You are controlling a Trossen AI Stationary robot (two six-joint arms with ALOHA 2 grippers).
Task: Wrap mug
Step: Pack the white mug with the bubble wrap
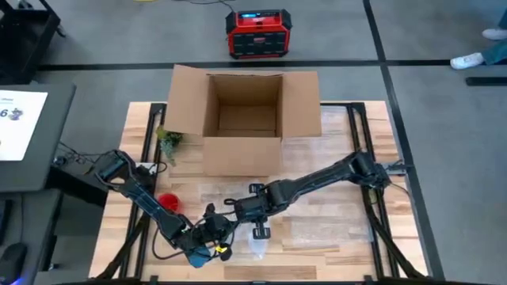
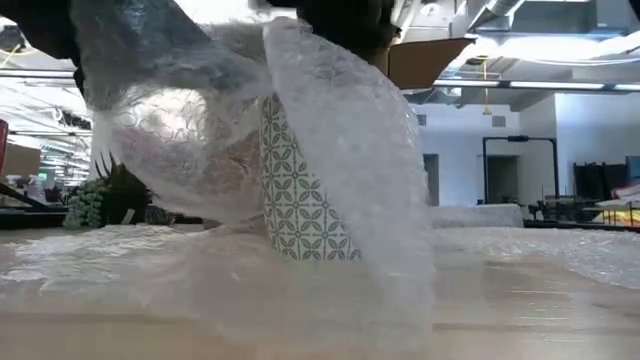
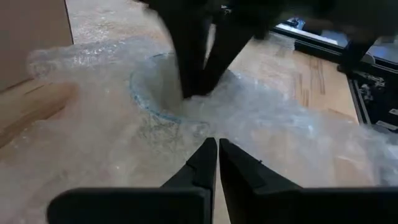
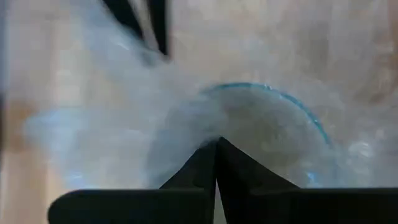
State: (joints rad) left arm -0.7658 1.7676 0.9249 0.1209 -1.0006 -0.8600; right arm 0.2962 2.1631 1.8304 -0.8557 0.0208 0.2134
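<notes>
While the patterned mug (image 2: 300,215) stands near the table's (image 1: 333,229) front edge, half-swathed in bubble wrap (image 2: 340,130), the right gripper (image 4: 216,144) pins wrap into its mouth, fingers together, and the left gripper (image 3: 217,144), likewise closed, should next fold the loose sheet over.

An industrial lab: grey floor (image 1: 428,32) with taped lines, exposed ceiling ducts (image 2: 560,20), red power station (image 1: 259,33).
</notes>
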